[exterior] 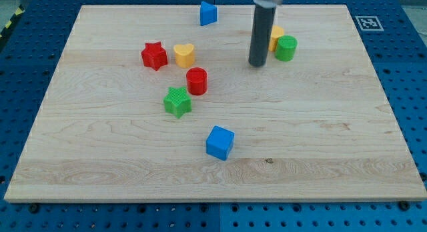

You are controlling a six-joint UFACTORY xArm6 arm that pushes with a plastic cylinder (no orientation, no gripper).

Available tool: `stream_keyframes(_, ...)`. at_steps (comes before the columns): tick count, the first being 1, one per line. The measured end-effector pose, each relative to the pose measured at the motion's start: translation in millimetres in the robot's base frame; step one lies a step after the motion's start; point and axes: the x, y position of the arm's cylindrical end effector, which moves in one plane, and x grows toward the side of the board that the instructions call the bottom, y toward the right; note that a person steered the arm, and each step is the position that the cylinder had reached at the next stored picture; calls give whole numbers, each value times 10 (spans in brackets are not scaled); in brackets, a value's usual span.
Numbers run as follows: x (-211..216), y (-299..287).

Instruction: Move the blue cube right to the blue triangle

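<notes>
The blue cube (219, 143) lies on the wooden board (320, 125), below the middle. The blue triangle (208, 13) lies near the board's top edge, almost straight above the cube and far from it. My tip (257, 63) is the lower end of the dark rod, in the upper middle. It is up and to the right of the blue cube, well apart from it, and down and to the right of the blue triangle. It touches neither.
A yellow block (275, 37) and a green cylinder (286, 49) sit just right of the rod. A red star (154, 56), a yellow heart (185, 55), a red cylinder (197, 81) and a green star (177, 101) stand left of centre.
</notes>
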Motion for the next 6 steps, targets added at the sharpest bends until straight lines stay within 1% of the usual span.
stream_keyframes(1,740,160)
stream_keyframes(2,1628,170)
stream_keyframes(3,2070,-29)
stream_keyframes(4,2071,-813)
stream_keyframes(5,1729,-1363)
stream_keyframes(6,1614,-1349)
